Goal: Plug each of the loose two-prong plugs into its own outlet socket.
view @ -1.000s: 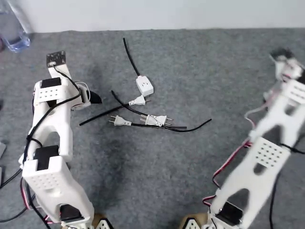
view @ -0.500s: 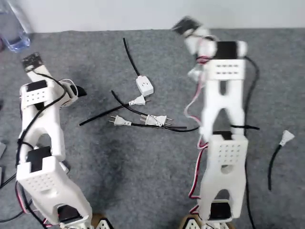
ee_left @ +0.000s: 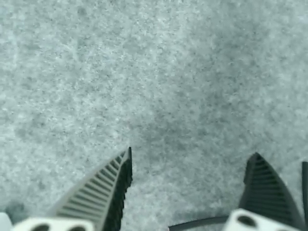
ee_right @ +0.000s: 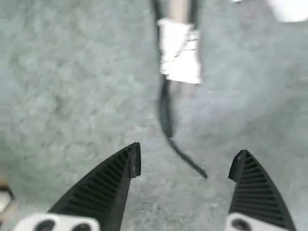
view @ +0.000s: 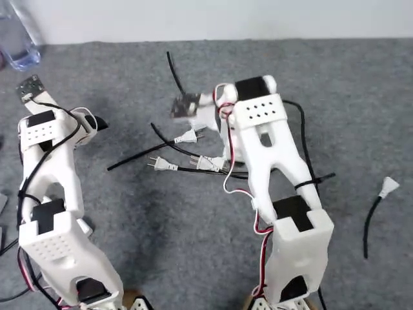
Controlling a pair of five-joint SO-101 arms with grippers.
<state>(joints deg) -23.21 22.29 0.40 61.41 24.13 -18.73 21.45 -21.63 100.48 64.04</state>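
At the left of the counter (view: 129, 213), which is covered in grey felt, the left gripper (ee_left: 192, 154) hangs released, its jaws wide apart over bare felt. Toward the middle, four white two-prong plugs lie loose among crossing black cables (view: 132, 158). The left plug (view: 165, 165) is nearest the left arm. The upper plug (view: 187, 136) lies just beyond it and a little to the right. The two middle plugs lie just beside the right arm (view: 271, 148). All four are unplugged. The right gripper (ee_right: 189, 150) hangs over the spot just to the right of the middle plugs, also released, with its jaws spread. In the right wrist view a white piece (ee_right: 180, 50) on a dark cord (ee_right: 166, 113) lies on the felt ahead of those jaws and apart from them; it is too blurred to tell whether it is a plug or a socket. At the far right, well apart from the others, the fifth plug (view: 388, 187) lies alone, its lead (view: 369, 223) curving toward the near edge.
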